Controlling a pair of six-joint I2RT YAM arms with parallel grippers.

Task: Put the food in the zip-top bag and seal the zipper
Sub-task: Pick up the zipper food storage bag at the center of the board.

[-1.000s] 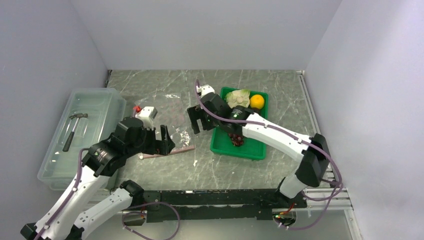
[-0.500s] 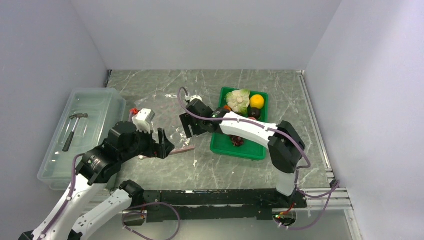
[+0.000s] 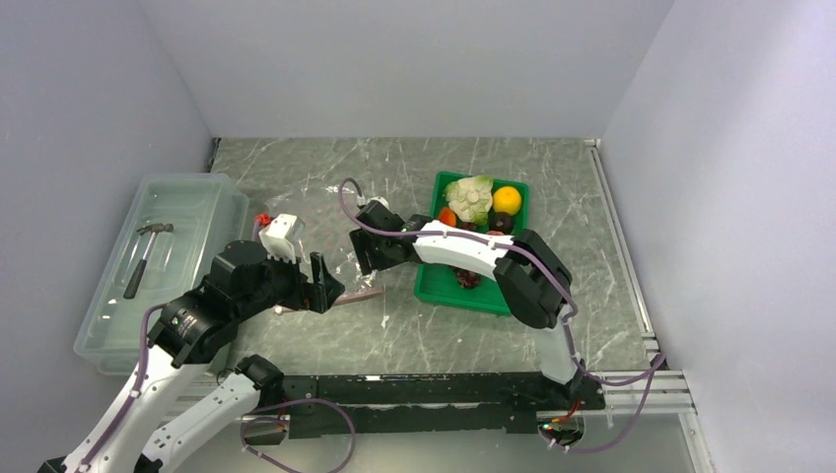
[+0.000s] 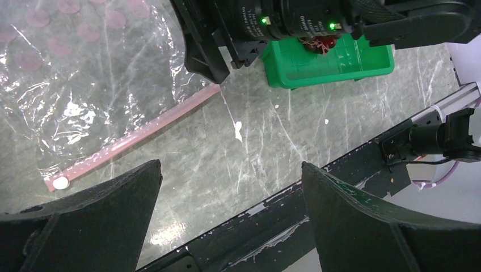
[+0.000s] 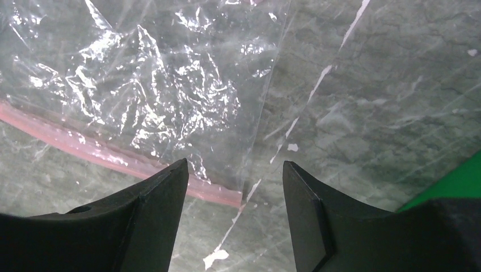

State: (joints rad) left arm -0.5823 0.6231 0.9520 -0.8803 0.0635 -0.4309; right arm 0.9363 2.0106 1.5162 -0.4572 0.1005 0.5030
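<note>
At table centre the zip-top bag (image 3: 333, 222) lies flat & crinkly, its pink zipper (image 4: 142, 133) running slantwise along the edge nearest the arm bases. R gripper (image 5: 233, 170) sits over the bag corner closest to the green tray (image 3: 473, 299). Its jaws are apart w/ a moderate gap and nothing pinched. From the R wrist cam, the zipper's end & the bag's side edge lie right in that gap. Can't tell if the fingertips touch plastic or table. L gripper (image 4: 227, 192) hangs nearer the bases, jaws spread wide, empty; the zipper lies just beyond its fingertips, not btwn them. Food is all in the tray, right of the bag & outside both jaws: leafy veg (image 3: 471, 195), orange fruit (image 3: 507, 200), red piece (image 3: 447, 216), grapes (image 3: 466, 279).
</note>
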